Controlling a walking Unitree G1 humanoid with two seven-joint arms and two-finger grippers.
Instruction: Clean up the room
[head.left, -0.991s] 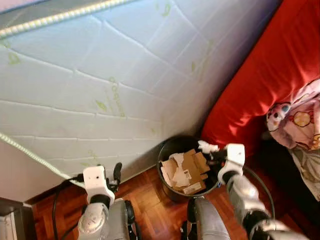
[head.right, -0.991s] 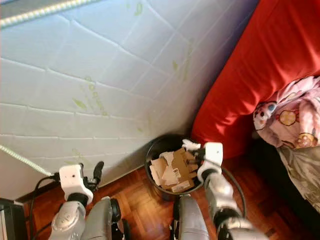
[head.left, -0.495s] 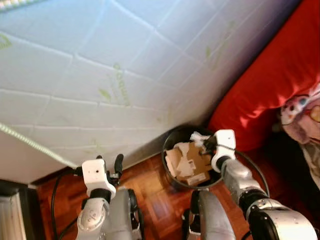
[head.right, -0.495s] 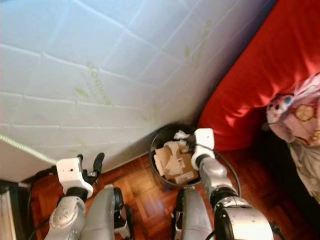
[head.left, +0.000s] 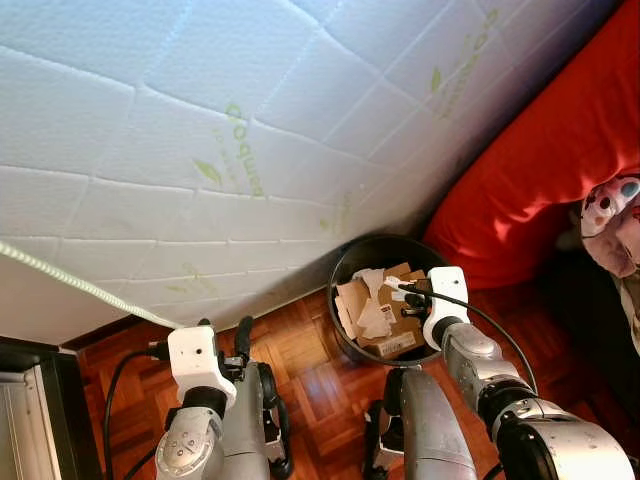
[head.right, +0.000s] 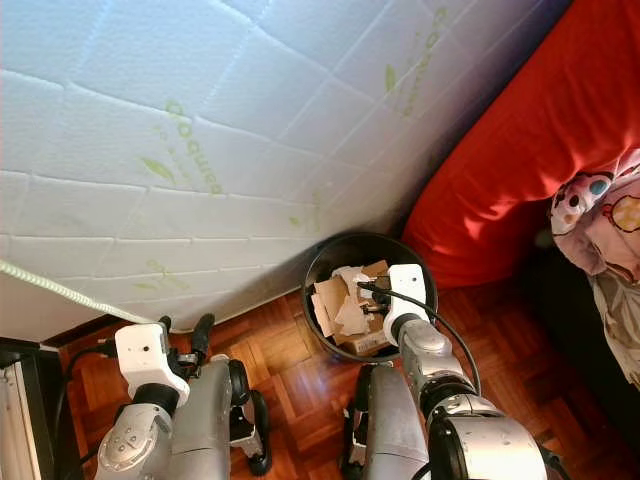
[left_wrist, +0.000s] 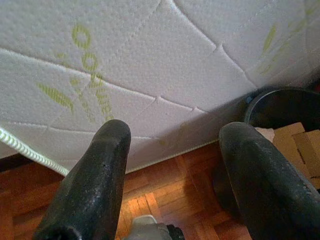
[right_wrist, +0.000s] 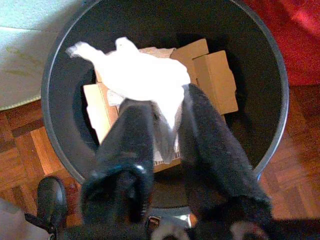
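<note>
Head views. The right gripper (head.left: 400, 290) is reaching over the rim of a black waste bin (head.left: 345, 275), pinching a crumpled white paper (head.left: 392, 283) above the cardboard scraps (head.left: 378, 318) already lying inside. The bin is standing on the parquet floor (head.left: 310, 370), tucked between an upright white mattress (head.left: 200, 150) and a red sofa (head.left: 530, 190), likely so it is staying out of the walkway. The left gripper (head.left: 240, 335) is idling low beside the robot's body, pointing toward the mattress foot.

Left wrist view. The left gripper's fingers (left_wrist: 90, 195) are standing wide apart with nothing between them, looking onto the mattress and a sliver of the bin.

Right wrist view. The right gripper's two fingers (right_wrist: 212, 145) are closing narrowly on the white paper (right_wrist: 142, 75), holding it by its trailing edge directly over the bin's middle. Judging by this placement, the paper is being positioned so that a release drops it cleanly inside.
</note>
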